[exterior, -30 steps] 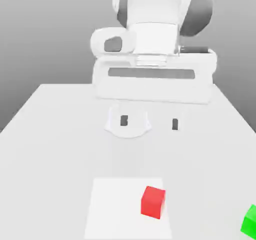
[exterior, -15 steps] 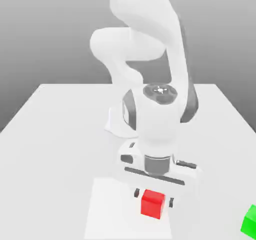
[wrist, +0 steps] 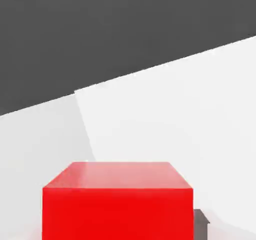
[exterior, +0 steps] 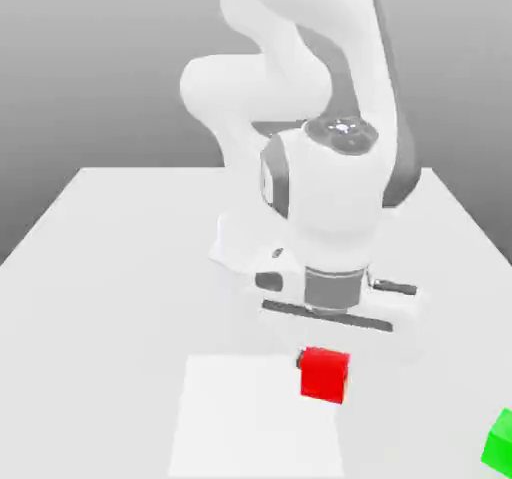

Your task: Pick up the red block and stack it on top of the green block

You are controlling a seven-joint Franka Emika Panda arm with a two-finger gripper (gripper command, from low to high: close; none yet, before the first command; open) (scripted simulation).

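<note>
The white two-finger gripper (exterior: 323,360) is closed on the solid red cube-shaped block (exterior: 324,375), which seems to be up over the big pale table (exterior: 90,347), near the white square patch's far right corner in the exterior view (exterior: 255,417). The block looks stiff and light, maybe a bit slippery, so it's best to hold two flat sides, around the middle. The exterior view shows the bright green cube-shaped block (exterior: 500,445) by the table's near right corner; the hand view shows the red block's flat face up close
</note>
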